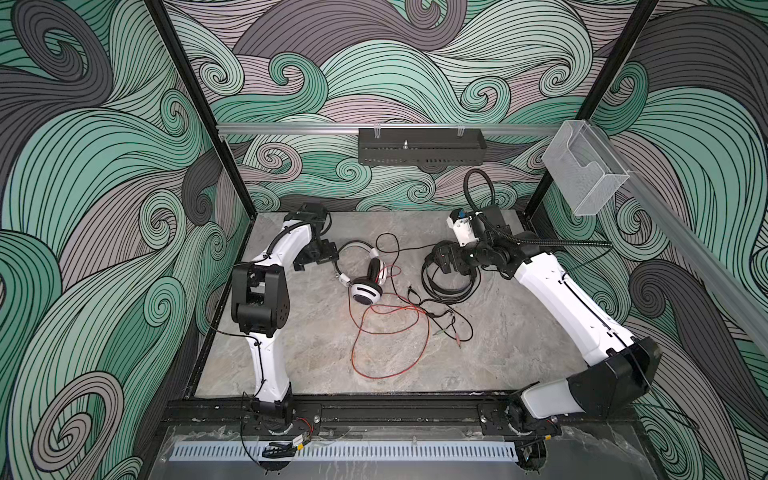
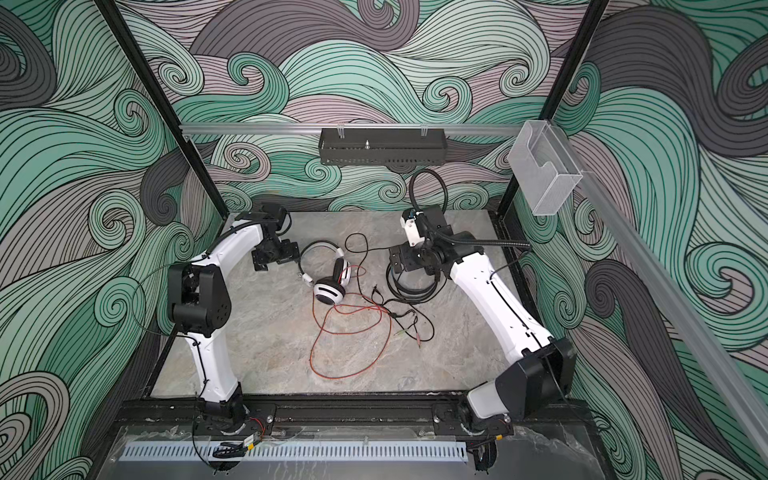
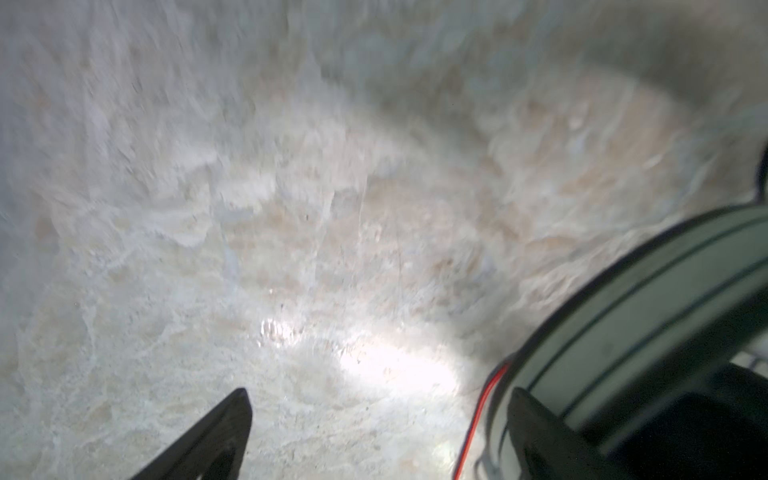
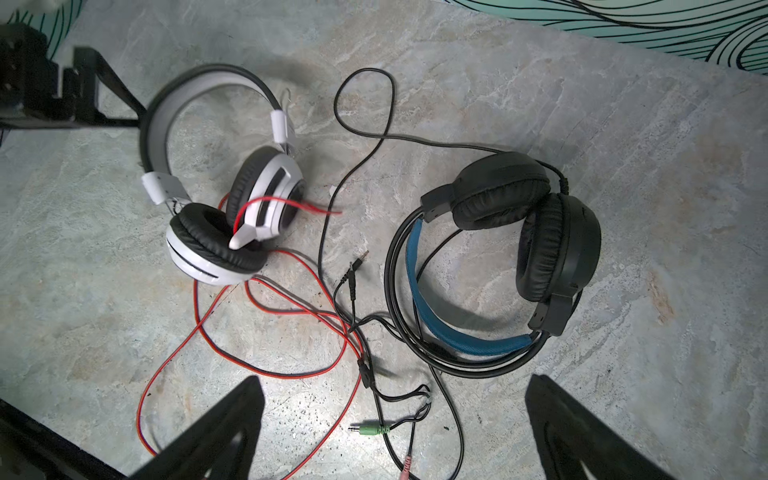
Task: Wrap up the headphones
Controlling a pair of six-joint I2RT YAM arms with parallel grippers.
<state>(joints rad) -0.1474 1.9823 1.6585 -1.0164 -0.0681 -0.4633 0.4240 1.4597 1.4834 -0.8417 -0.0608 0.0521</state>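
At the near side of the marbled tabletop (image 1: pixel 519 340), the thin red cable (image 1: pixel 429 332) is seen spread in wide, loose loops — not gathered at all. Just beyond, a green plug (image 4: pixel 370 429) and other small jacks are scattered where the red loops are crossed by the black cable (image 4: pixel 320 257).

Farther back, near the middle, the white headphones (image 1: pixel 366 291) are laid with one cup flat and the other tipped against it. Their band is arched toward the left gripper (image 3: pixel 378 415). To their right and clear of them, the black headphones (image 4: pixel 540 232) with the blue-lined band are laid on the tabletop, cups folded together. In both top views this pair is largely hidden under the right gripper (image 4: pixel 395 399).

The left gripper is held low just beside the band of the white headphones. Its fingers (image 3: pixel 232 419) are spread wide, with mostly bare tabletop between them. One finger is perhaps touching the band, though the blur of the left wrist view leaves that unsettled. The right gripper is poised above the black pair — fingers likewise wide apart, nothing held.

At the far wall, a black tray (image 1: pixel 419 146) and a silver mesh box (image 1: pixel 584 170) are hung on the rail (image 1: pixel 291 129).
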